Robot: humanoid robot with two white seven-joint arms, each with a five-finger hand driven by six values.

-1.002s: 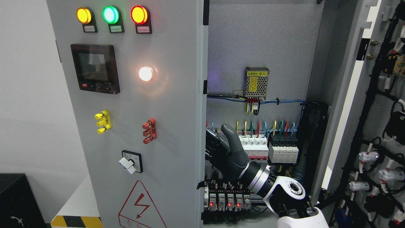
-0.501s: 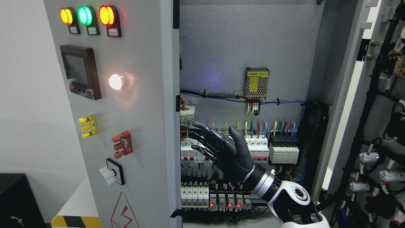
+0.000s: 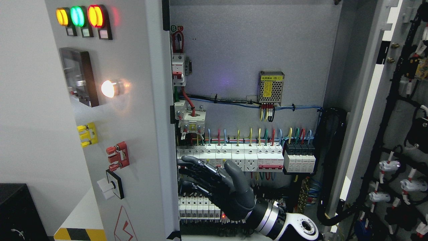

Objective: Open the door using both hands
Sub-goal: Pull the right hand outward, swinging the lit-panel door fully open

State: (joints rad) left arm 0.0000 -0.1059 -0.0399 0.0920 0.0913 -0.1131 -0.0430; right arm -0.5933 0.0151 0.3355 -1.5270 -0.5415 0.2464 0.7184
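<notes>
door (image 3: pixel 133 134) edge sits just beyond your right hand (image 3: pixel 217 187) (fingers spread, holding nothing); press flat and low against it, clear of the breakers (image 3: pixel 234 155).

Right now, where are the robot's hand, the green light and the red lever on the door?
right hand (image 3: pixel 219 187): head view, on the palm.
green light (image 3: pixel 77 16): head view, on its lens.
red lever (image 3: pixel 117 156): head view, on its body.

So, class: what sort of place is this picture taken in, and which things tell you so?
Probably an industrial or electrical training room: an open control cabinet with rows of circuit breakers, indicator lamps on its door, and a power supply inside.
</notes>
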